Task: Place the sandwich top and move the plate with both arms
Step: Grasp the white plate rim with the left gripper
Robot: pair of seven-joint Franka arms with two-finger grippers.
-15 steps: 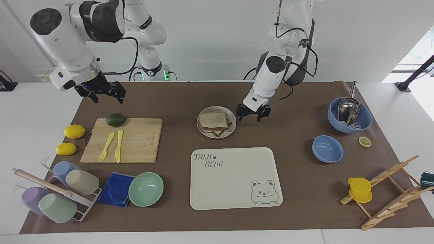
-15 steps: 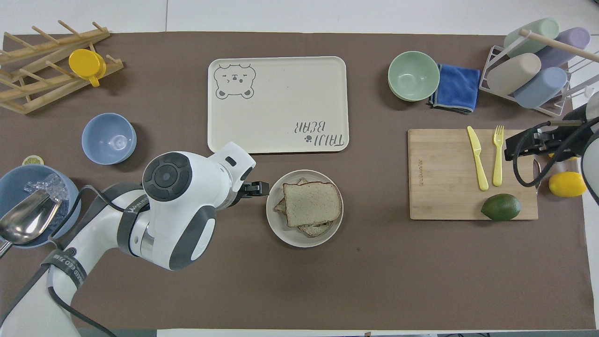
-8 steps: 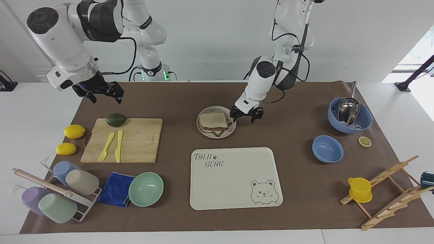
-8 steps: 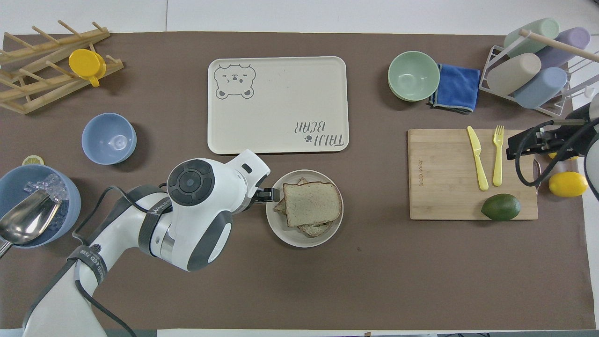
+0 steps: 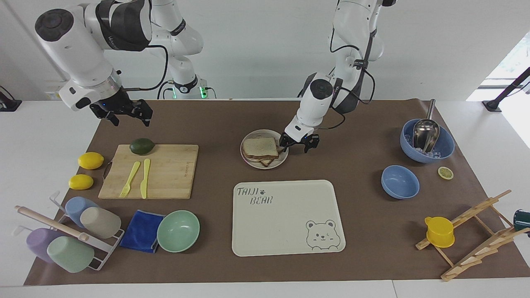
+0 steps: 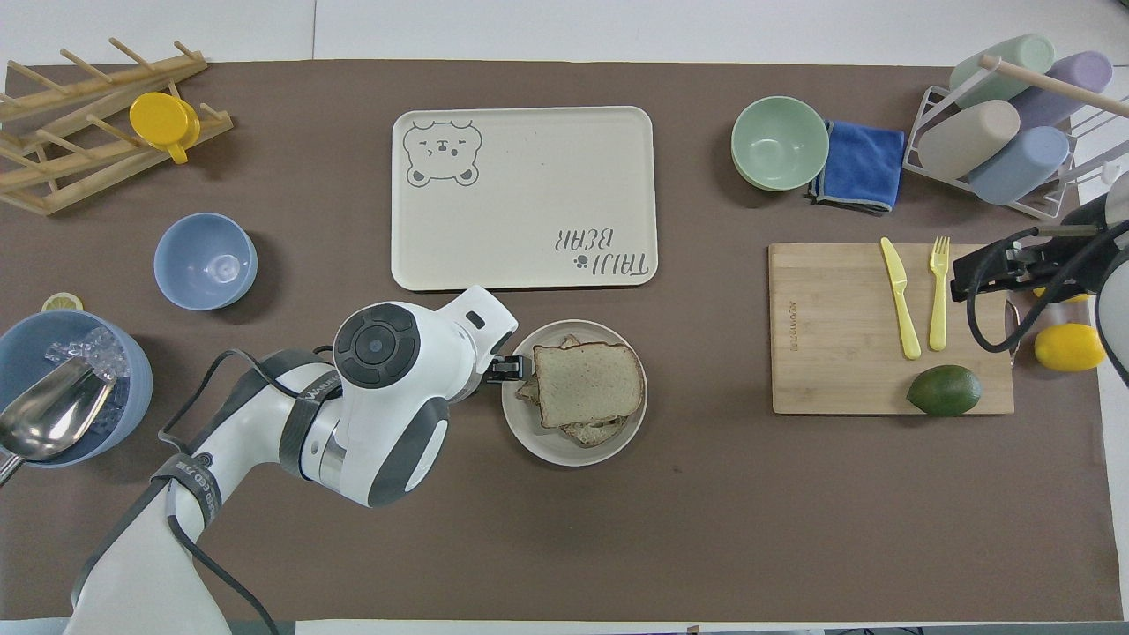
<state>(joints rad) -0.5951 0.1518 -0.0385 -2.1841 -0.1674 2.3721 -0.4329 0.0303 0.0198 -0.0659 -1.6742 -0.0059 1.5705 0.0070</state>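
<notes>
The sandwich top point(image 5: 258, 145) lies on a stack of bread on the small round plate point(image 5: 261, 132), in the middle of the mat. It also shows in the overhead view point(image 6: 586, 384), as does the plate point(image 6: 564, 454). My left gripper point(image 5: 295, 145) is open and low at the plate's rim, on the side toward the left arm's end; its tip point(image 6: 504, 369) reaches the rim. I cannot tell whether it touches. My right gripper point(image 5: 127, 116) is open and empty, raised over the mat by the cutting board's end point(image 6: 981, 273).
A cream bear tray point(image 5: 285, 215) lies farther from the robots than the plate. A cutting board point(image 5: 165, 169) with an avocado point(image 5: 142, 145), fork and knife lies toward the right arm's end. Blue bowls point(image 5: 400, 181) and a wooden rack point(image 5: 476, 236) are toward the left arm's end.
My left gripper has moved sideways from beside the plate up to its rim. My right arm has barely moved. The bread and plate have not moved.
</notes>
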